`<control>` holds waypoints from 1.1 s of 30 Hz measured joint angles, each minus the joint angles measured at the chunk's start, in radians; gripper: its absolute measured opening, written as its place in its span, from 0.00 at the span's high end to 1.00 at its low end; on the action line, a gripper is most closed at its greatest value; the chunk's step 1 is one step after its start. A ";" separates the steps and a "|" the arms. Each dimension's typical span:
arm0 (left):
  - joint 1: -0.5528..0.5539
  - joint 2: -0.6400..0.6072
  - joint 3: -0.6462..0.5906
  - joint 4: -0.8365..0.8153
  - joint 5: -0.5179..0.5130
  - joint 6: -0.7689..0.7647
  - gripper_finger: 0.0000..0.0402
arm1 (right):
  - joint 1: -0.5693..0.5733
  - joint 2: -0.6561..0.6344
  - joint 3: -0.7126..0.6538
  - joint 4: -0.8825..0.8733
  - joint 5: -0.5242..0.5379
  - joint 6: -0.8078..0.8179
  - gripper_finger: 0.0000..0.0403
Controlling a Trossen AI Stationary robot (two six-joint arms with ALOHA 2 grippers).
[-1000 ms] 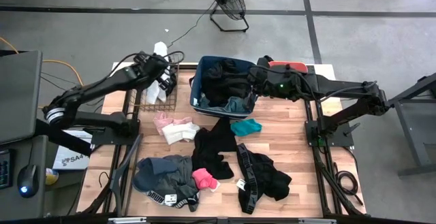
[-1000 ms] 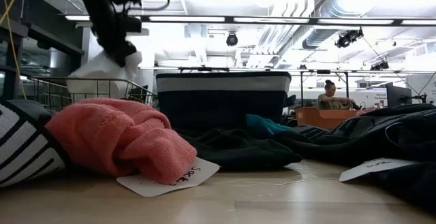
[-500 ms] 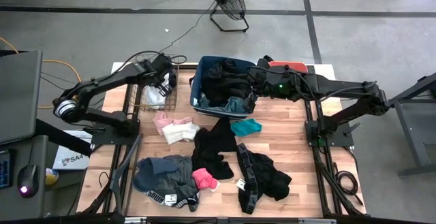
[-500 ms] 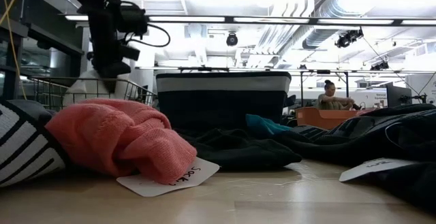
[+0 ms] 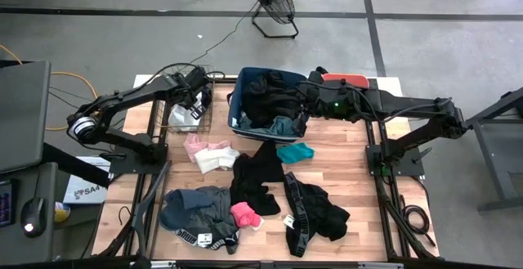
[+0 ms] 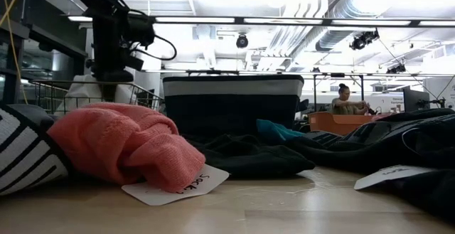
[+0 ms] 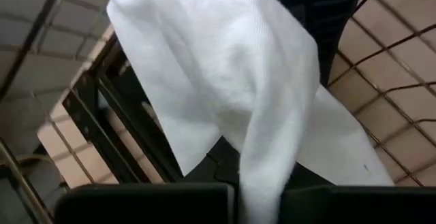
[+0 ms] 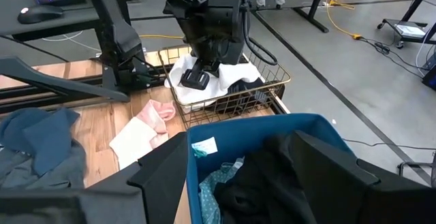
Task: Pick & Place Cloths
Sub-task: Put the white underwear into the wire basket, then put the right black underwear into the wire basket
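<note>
Placing is under way: the left gripper (image 8: 197,76) is lowering a white cloth (image 7: 225,94) into the wire basket (image 5: 189,105) at the worktop's far left corner, fingers pinched tight on the fabric. Next it probably needs to let go and lift clear. The right gripper (image 5: 304,97) is hovering over the blue bin (image 8: 286,125) (far edge, middle), fingers spread wide, holding nothing.

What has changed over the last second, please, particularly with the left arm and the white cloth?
The left gripper has come down into the wire basket, lowering the white cloth it was holding up above it; it is still shut on the cloth. The right gripper stays open over the blue fabric bin, and the cloths on the table have not moved.
</note>
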 joint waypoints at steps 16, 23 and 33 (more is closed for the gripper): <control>0.000 -0.046 0.000 0.055 -0.093 0.077 0.50 | 0.000 0.000 0.000 -0.052 0.000 0.026 0.38; 0.000 -0.133 0.000 0.063 -0.143 0.076 0.49 | 0.003 0.000 0.000 -0.164 0.000 0.096 0.38; 0.000 -0.233 0.000 0.067 -0.002 0.019 0.50 | 0.092 0.000 -0.110 -0.248 -0.005 0.158 0.38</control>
